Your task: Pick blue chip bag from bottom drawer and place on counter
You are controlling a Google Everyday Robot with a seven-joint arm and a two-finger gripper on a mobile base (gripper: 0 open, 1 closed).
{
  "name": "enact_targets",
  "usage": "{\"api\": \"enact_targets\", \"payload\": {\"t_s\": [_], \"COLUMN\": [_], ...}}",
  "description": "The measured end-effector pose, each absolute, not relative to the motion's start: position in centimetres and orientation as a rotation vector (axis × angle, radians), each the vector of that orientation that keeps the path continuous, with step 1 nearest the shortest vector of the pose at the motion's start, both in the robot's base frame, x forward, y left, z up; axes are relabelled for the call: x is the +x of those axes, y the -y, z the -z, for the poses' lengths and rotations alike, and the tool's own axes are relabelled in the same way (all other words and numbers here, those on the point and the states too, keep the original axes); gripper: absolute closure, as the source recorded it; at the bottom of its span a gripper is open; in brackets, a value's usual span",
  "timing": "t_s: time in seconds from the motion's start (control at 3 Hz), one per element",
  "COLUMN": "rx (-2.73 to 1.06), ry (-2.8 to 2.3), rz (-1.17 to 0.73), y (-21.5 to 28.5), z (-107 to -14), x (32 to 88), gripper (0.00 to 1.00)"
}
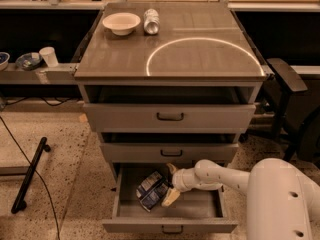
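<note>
Drawer (169,227) open, lowest of three. Bag (150,191) lies crumpled on its floor, left of centre. Tool (169,183) reaches in from the right, low inside the drawer, fingers spread, one on each side of the bag's right end. No pinch yet, as far as I can judge.

To do it well: ease further over the foil and close on the bulk, not the edge. Lift clear of the drawer above before swinging out. Worktop (200,59) carries bowl (121,22) and can (151,21) at back left, so aim nearer the front.
</note>
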State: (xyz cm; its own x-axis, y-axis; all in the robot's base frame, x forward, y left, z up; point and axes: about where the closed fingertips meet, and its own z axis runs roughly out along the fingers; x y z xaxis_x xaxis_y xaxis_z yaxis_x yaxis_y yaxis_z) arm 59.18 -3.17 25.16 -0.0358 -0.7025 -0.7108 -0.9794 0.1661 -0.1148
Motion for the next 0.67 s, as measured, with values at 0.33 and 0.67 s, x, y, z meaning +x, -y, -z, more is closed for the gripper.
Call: {"api": "enact_targets", "payload": {"t_s": [0.33,0.67], "rx": [-1.555,-1.546], "ry": [-1.794,-1.792], "rz": [-0.55,-0.574], "y": [3.9,4.3], "z": [-23.6,-21.0], "x": [60.1,60.4], "gripper": [0.0,0.0]}}
